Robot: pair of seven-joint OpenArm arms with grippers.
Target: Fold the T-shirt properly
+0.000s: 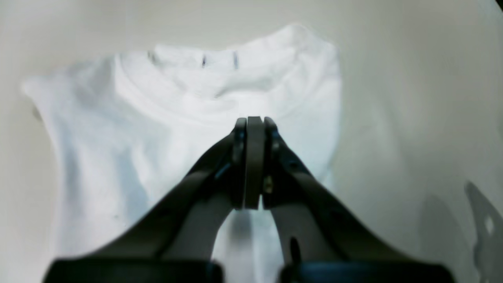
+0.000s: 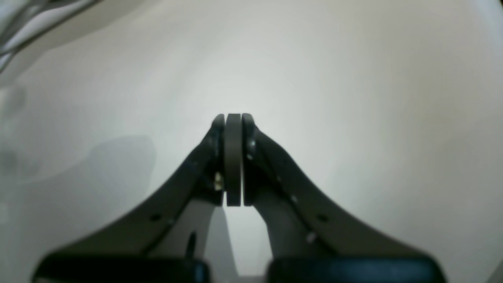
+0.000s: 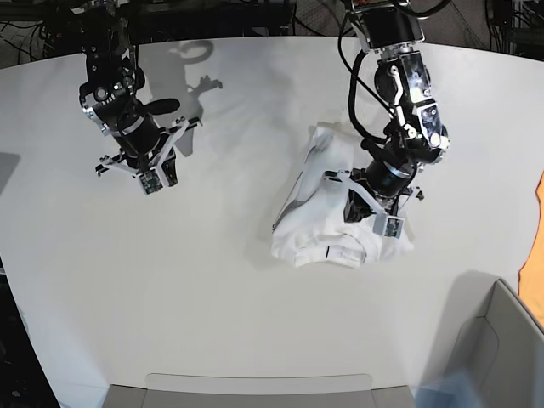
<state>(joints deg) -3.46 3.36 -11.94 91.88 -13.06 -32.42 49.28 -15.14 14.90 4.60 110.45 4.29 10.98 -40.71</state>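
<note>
1. Dark fingers of the left gripper (image 1: 253, 122) fill the foreground of the left wrist view; the jaws are pressed together with nothing between them — no fabric pinched.
2. Just beyond those tips lies the T-shirt (image 1: 188, 118), white and bunched, its collar turned toward the far side; whether the tips touch the cloth cannot be told from this view.
3. Over on the other side, the right gripper (image 2: 234, 118) is likewise pressed shut and empty; under it only bare white table (image 2: 353, 98) shows, with the gripper's soft shadow to one side.
4. Only the base view shows both arms at once: the right gripper (image 3: 153, 180) hangs over bare table (image 3: 170, 289), well apart from the shirt; the left gripper (image 3: 389, 225) sits over the T-shirt (image 3: 319, 221), which lies in a crumpled heap.
5. That view alone also shows an orange cloth (image 3: 539, 217) at the frame's edge; the collar detail shows both there and in the left wrist view.
</note>
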